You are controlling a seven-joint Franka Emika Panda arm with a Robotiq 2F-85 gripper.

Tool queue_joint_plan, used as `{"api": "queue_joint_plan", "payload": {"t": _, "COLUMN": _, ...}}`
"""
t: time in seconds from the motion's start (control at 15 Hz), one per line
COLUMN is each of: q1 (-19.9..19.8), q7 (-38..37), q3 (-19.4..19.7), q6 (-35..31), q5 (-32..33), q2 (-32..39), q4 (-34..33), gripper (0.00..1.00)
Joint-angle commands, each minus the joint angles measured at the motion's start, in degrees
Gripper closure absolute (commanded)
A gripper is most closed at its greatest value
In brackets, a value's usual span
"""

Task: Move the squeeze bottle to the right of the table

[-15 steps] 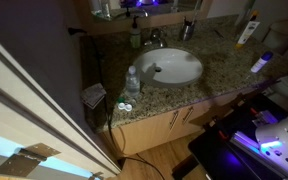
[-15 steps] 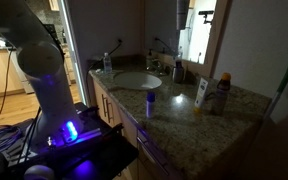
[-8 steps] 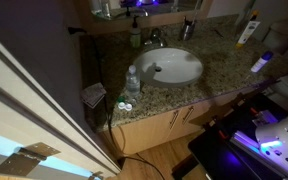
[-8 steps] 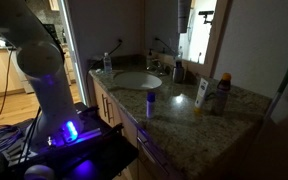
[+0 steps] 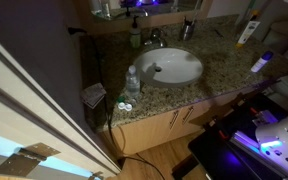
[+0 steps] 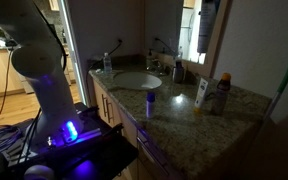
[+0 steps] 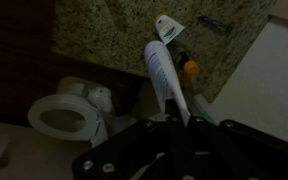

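Note:
The squeeze bottle (image 6: 200, 95), slim and pale, stands upright on the granite counter (image 6: 174, 108) beside a dark bottle with an orange cap (image 6: 221, 95). It also shows near the counter's far end in an exterior view (image 5: 246, 33). My gripper (image 6: 207, 42) hangs in the air well above it, apart from it. In the wrist view the squeeze bottle (image 7: 162, 70) shows from above. The jaws look closed on the thin end of a pale tube.
A white oval sink (image 5: 170, 67) sits mid-counter with a faucet (image 6: 161, 52) behind it. A clear bottle with a white cap (image 5: 132, 80), a green soap bottle (image 5: 135, 37) and a small purple-lit bottle (image 6: 150, 103) stand around it. A toilet (image 7: 59, 115) is beside the counter's end.
My gripper has moved sideways and a little lower. The bottles have not moved.

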State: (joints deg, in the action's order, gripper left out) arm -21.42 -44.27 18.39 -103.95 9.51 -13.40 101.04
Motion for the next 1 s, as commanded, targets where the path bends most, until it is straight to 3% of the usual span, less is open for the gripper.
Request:
{"api": "queue_joint_plan", "payload": {"t": 0.0, "q1": -3.1, "q7": -3.7, "q3": 2.3, "q6": 0.2, "q5": 0.1, "q2": 0.3, "q4": 1.7, "gripper": 0.99}}
{"api": "queue_joint_plan", "payload": {"t": 0.4, "q1": -2.9, "q7": -3.3, "q3": 2.6, "q6": 0.4, "q5": 0.2, "q2": 1.2, "q4": 1.9, "gripper": 0.99}}
{"api": "queue_joint_plan", "payload": {"t": 0.87, "q1": -4.5, "q7": -16.7, "q3": 4.5, "q6": -11.4, "q5": 3.2, "q2": 8.3, "q4": 7.4, "gripper": 0.99}}
{"api": "queue_joint_plan", "payload": {"t": 0.93, "q1": -4.3, "q7": -17.5, "q3": 5.0, "q6": -10.2, "q5": 1.9, "q2": 9.7, "q4": 6.9, "gripper": 0.99}}
